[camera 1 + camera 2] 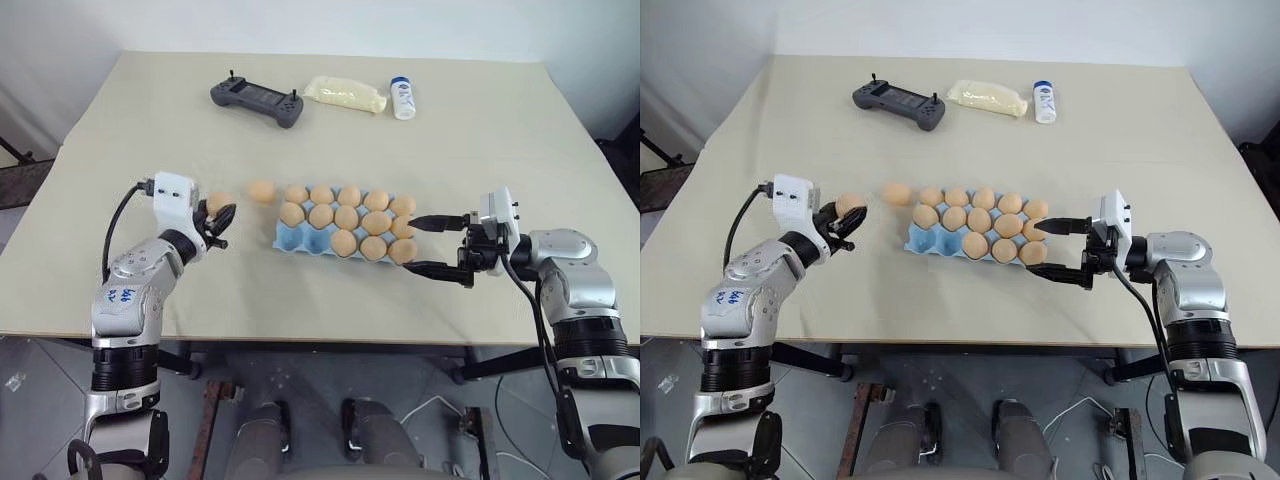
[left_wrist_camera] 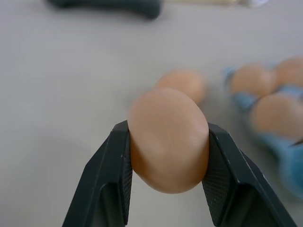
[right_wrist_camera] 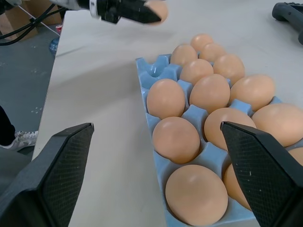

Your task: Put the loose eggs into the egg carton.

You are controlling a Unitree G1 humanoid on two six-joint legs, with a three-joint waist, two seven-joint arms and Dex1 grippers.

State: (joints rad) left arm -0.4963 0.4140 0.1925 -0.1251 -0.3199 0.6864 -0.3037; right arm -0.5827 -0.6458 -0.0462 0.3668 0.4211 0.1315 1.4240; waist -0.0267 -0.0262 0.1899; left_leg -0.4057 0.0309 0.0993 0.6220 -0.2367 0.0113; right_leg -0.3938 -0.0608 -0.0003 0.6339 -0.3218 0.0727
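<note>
Showing left gripper [image 1: 217, 217]: jaws clamped on a tan egg [image 2: 168, 139], above the bench [image 1: 450, 140].
Right gripper [image 1: 1058, 247]: jaws wide, empty, beside egg carton [image 1: 292, 238].
Loose egg [image 1: 261, 192]: apparently just off the carton's left end.

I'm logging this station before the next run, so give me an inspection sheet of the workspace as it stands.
Surface: beige table, flat.
Job's things: blue egg carton, near-left cups empty; one loose egg lies beside it.
Clutter: black controller, pale yellow bag, white bottle at the far edge.
Grippers: left gripper clamps an egg; right gripper open at the carton's end.
Cables: black cable on the left arm.
Surroundings: grey floor.
</note>
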